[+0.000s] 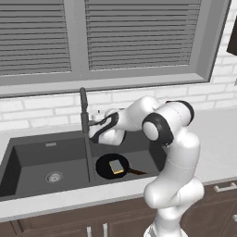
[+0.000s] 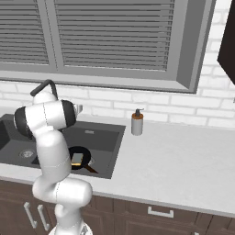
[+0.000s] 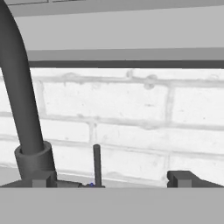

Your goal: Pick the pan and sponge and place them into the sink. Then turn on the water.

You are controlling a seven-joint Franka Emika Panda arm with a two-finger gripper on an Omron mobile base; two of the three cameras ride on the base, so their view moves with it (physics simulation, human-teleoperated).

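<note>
The black pan (image 1: 107,169) lies in the right basin of the dark grey sink (image 1: 28,155), its brown handle pointing right. The yellow sponge (image 1: 117,166) rests inside the pan. The right base view shows the same pan (image 2: 81,151) and sponge (image 2: 77,159) in the sink (image 2: 108,137), partly behind the arm. My gripper (image 1: 94,124) is open, up behind the basins, right beside the tall dark faucet (image 1: 84,115). In the hand view the faucet pipe (image 3: 19,96) rises at the left. Its thin upright lever (image 3: 96,164) stands between my spread fingertips (image 3: 181,177), nearer the left one.
A soap dispenser (image 2: 137,122) stands on the counter right of the sink. A white brick wall (image 3: 131,118) and a window sill lie close behind the faucet. The counter (image 2: 183,160) stretches away to the right.
</note>
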